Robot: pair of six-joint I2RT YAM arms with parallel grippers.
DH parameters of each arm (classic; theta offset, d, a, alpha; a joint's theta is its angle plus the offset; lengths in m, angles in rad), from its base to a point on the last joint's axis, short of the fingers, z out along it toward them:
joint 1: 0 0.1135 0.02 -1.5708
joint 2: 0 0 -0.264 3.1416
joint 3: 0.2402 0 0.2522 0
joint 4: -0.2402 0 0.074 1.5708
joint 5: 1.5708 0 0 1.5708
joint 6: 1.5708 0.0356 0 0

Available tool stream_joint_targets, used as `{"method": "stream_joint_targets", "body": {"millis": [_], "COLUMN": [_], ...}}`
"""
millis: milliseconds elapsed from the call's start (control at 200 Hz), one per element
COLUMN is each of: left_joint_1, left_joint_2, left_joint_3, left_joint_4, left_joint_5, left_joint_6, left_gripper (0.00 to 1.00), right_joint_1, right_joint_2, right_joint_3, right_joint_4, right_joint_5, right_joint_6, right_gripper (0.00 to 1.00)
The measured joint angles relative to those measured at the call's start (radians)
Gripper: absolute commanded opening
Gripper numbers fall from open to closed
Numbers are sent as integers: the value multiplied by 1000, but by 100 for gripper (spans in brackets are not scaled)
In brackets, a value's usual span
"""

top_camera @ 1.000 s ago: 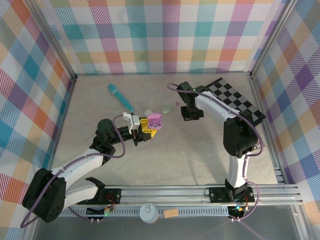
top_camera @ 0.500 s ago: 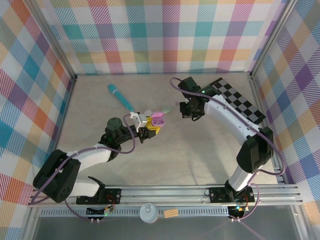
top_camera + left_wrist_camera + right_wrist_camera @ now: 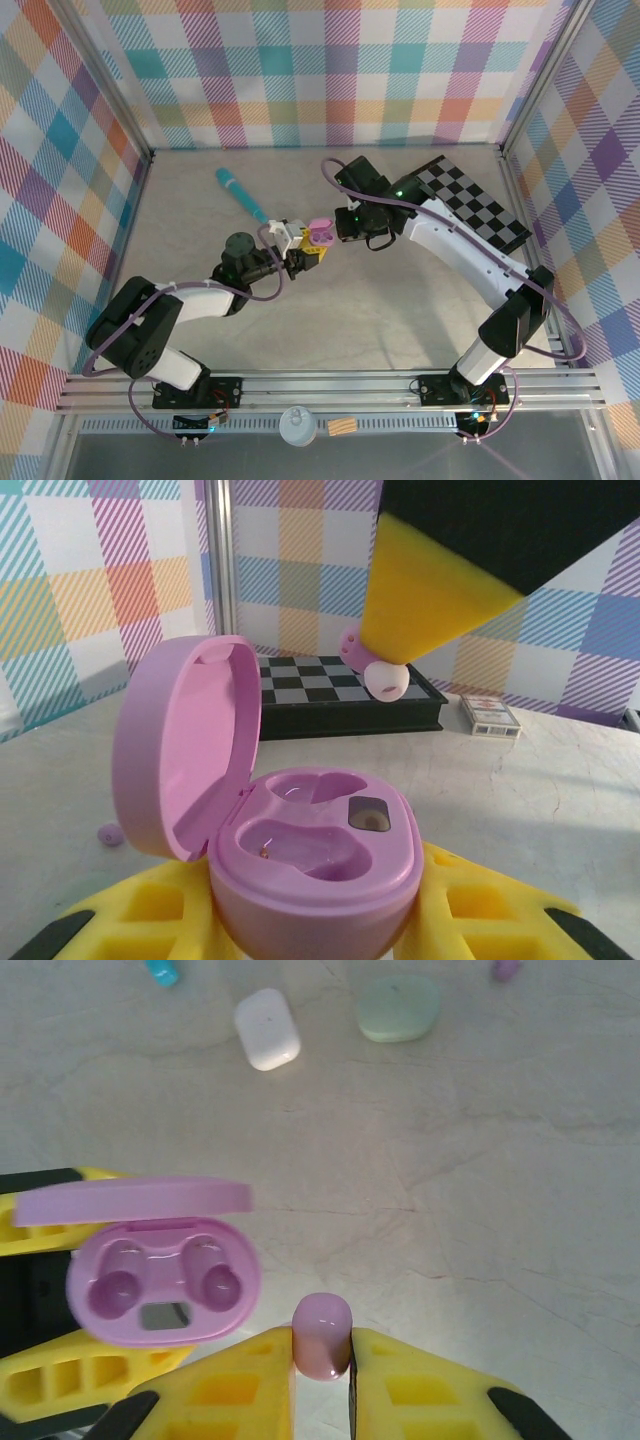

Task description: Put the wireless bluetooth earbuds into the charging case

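Two arms, top view: left fingers and right fingers nearly meeting at frame centre, purple case between them; teal stick upper left on the desk.
Left wrist view: left fingers clamped on the open purple case at bottom centre, lid upright at left; purple earbud pinched above it, clear of the case.
Right wrist view: right fingers grasping the purple earbud at bottom centre, open case just left; white case and green case along the top.
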Motion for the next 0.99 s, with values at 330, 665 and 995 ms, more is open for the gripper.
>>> {"method": "stream_joint_targets", "body": {"millis": [330,665,995], "left_joint_1": [-31,-39,-40], "left_joint_2": [11,6,-2], "left_joint_3": [27,28,28], "left_joint_4": [-9,-47,-55], "left_joint_5": [-26,-42,-68], "left_joint_6": [29,48,52], "left_gripper": [32,32,32], "right_joint_1": [50,58,66], "right_joint_2": [55,106,116], "right_joint_3": [65,71,89], "right_joint_4": [27,28,26], "right_joint_5": [-38,-48,-55], "right_joint_6": [8,7,6], "right_gripper": [19,19,20]}}
